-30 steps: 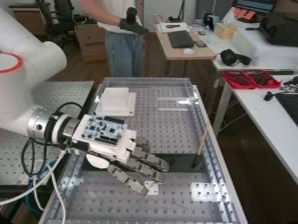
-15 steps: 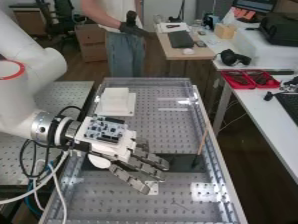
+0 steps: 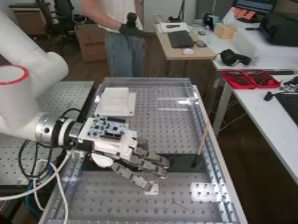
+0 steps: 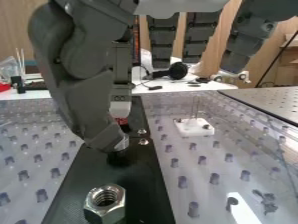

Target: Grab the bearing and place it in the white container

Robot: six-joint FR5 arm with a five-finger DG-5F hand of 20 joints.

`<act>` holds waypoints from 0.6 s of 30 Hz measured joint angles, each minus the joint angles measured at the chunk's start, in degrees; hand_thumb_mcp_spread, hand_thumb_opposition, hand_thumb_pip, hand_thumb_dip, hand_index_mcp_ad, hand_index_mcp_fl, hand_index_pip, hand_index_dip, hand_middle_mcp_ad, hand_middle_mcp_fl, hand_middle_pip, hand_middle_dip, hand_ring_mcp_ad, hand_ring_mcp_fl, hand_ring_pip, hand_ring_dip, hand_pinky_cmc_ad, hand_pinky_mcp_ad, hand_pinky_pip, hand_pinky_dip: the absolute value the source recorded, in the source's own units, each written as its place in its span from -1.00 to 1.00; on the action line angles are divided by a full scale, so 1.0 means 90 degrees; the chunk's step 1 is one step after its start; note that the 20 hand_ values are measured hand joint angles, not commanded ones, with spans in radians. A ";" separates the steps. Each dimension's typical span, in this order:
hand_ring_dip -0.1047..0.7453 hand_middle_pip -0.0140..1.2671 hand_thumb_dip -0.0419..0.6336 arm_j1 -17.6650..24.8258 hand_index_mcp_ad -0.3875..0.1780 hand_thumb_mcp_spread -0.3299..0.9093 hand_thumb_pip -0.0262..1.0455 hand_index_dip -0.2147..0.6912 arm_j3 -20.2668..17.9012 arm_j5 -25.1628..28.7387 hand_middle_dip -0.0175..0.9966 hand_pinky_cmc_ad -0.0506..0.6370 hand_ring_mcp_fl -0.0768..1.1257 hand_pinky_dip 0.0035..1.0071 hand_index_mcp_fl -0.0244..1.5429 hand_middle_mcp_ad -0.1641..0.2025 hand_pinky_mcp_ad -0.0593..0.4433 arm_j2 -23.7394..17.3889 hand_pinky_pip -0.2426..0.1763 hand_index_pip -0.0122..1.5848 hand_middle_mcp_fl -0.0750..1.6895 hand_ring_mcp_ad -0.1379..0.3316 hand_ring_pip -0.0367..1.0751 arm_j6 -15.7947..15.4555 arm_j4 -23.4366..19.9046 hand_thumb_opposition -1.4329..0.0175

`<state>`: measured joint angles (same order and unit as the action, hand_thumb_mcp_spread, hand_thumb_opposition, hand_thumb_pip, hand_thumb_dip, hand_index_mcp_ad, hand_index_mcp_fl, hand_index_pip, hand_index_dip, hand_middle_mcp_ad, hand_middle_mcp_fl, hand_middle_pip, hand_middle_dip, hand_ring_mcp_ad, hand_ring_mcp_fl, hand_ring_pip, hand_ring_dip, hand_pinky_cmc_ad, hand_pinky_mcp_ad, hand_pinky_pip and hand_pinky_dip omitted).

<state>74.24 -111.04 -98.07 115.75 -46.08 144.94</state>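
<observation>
In the high view the hand is over the middle of the bench, palm down, with its fingers extended and slightly bent. The wrist view shows the hand with its fingers hanging down, open. A silver hex nut with a threaded hole lies on the black strip, apart from the fingertips. The white square container sits in the high view at the far left of the framed bench, beyond the hand.
A thin stick leans by the right rail, its dark end on the black strip. A small white block with thin pins stands beside the strip on the perforated plate. Red trays lie on the right-hand table.
The arm's white link with the red ring has come down and to the right in the high view. The hand has come down slightly, its fingers still extended.
</observation>
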 joint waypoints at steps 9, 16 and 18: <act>-0.53 -0.76 0.16 -0.0052 -0.23 0.38 0.10 0.09 0.0071 -0.0109 -0.56 0.26 -0.87 -0.62 -0.83 0.26 0.34 0.0023 -0.20 0.64 -0.89 0.07 -0.75 -0.0081 0.0100 -0.26; -0.53 -0.76 0.16 -0.0068 -0.23 0.38 0.10 0.08 0.0084 -0.0170 -0.56 0.25 -0.87 -0.62 -0.83 0.26 0.34 0.0012 -0.20 0.66 -0.89 0.08 -0.75 -0.0151 0.0133 -0.26; -0.53 -0.76 0.16 -0.0068 -0.23 0.38 0.10 0.06 0.0088 -0.0182 -0.56 0.26 -0.87 -0.62 -0.83 0.26 0.34 0.0012 -0.20 0.66 -0.89 0.09 -0.75 -0.0165 0.0129 -0.26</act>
<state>73.63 -110.25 -99.72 115.85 -47.57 146.10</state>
